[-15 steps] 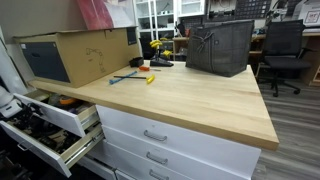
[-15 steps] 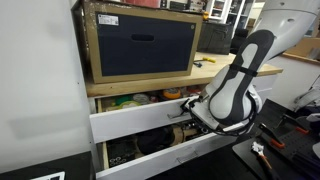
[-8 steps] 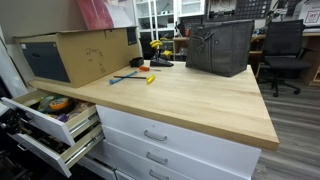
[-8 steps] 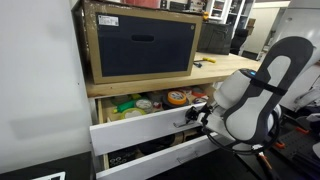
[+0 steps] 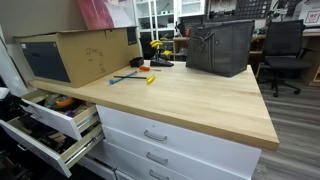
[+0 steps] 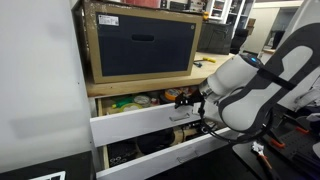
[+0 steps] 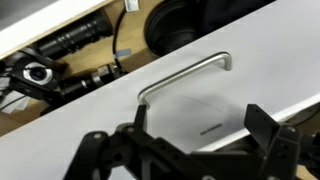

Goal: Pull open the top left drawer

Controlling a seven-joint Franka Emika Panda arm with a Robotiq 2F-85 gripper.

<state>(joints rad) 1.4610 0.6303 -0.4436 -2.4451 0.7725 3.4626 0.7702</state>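
Note:
The top left drawer (image 5: 70,120) (image 6: 140,122) stands partly pulled out under the wooden benchtop, and orange, yellow and green items show inside it. Below it a second white drawer (image 5: 45,142) (image 6: 150,152) of dark tools is also out. In an exterior view my gripper (image 6: 186,104) sits at the right end of the top drawer's front. In the wrist view my gripper (image 7: 200,128) is open, its black fingers (image 7: 265,122) wide apart over a white drawer front. A silver bar handle (image 7: 185,78) lies just beyond the tips, untouched. That front belongs to the top drawer.
A cardboard box (image 5: 75,55) (image 6: 140,45) stands on the benchtop above the drawers. A dark bag (image 5: 220,45) and small hand tools (image 5: 135,75) also lie on the top. White drawers with bar handles (image 5: 155,135) fill the front. An office chair (image 5: 285,50) stands behind.
Half a second ago the top drawer stood further out, showing more of its contents. It now sits further in again, and the arm has risen. The jaws stay open.

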